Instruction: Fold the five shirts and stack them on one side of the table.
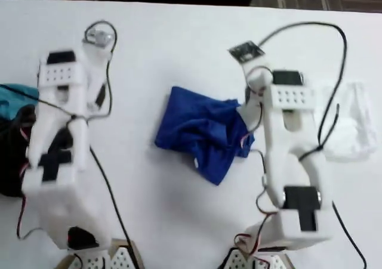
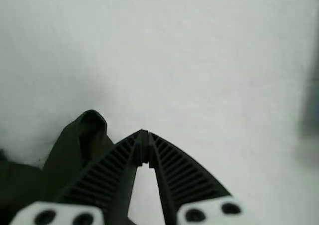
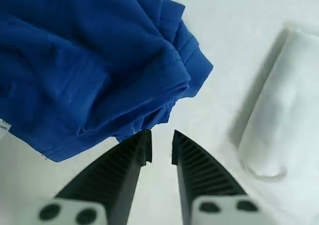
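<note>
Right end effector (image 3: 159, 147): fingers slightly parted, empty, tips just beside the edge of the crumpled blue shirt (image 3: 75, 70) at mid-desk (image 1: 179, 221); a white shirt (image 3: 281, 130) lies on the other side. Left end effector (image 2: 143, 152): closed on nothing, angled down at the desk beside a dark shirt (image 2: 70, 155). Both arms fold forward over the desk.

No legible text, number or sign was found. A small white tag (image 3: 4, 126) on the blue shirt (image 3: 75, 60), near the right gripper (image 3: 160, 145), carried no readable print.
</note>
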`<act>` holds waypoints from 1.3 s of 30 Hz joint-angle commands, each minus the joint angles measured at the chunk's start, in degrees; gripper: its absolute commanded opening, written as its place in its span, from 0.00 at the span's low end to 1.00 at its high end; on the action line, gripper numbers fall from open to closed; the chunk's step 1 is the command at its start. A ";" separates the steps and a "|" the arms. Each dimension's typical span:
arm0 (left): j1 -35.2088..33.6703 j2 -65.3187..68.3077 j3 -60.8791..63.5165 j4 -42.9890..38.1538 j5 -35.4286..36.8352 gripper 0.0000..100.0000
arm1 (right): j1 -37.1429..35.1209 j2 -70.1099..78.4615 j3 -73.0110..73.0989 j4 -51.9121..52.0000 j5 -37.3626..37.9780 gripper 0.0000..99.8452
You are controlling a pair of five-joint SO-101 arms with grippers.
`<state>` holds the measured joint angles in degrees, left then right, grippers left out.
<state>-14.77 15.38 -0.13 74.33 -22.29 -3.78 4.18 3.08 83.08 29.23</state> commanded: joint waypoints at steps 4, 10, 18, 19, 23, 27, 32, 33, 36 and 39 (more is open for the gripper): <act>1.49 -21.63 36.79 -27.25 0.35 0.03 | -1.10 5.67 -12.66 3.38 -0.53 0.10; 1.67 -21.36 41.71 -32.70 0.70 0.03 | -2.15 12.09 -13.36 3.30 -2.73 0.10; 1.76 -17.05 41.10 -32.88 0.70 0.03 | -3.47 14.90 -13.54 0.57 -3.25 0.10; 1.76 -16.97 41.01 -32.88 0.70 0.03 | -3.30 14.81 -13.71 0.48 -3.16 0.10; 1.76 -16.97 41.10 -32.88 0.70 0.03 | -2.15 15.25 -16.35 0.92 -3.16 0.10; 1.76 -16.97 41.10 -32.88 0.70 0.03 | -1.10 15.34 -17.41 0.66 -3.16 0.10; 1.76 -16.97 41.10 -32.88 0.70 0.03 | -1.45 15.43 -17.49 0.40 -3.25 0.10; 1.76 -16.97 41.10 -32.88 0.70 0.03 | -1.45 15.43 -17.41 -0.04 -3.25 0.10; 1.76 -16.97 41.10 -32.88 0.70 0.03 | -1.01 15.69 -17.23 -0.75 -2.99 0.10; 1.76 -16.97 41.19 -32.88 0.70 0.03 | -0.92 17.89 -17.49 -0.75 -2.90 0.10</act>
<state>-13.36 -1.58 41.54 42.15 -22.46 -5.45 21.23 -11.87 82.90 26.51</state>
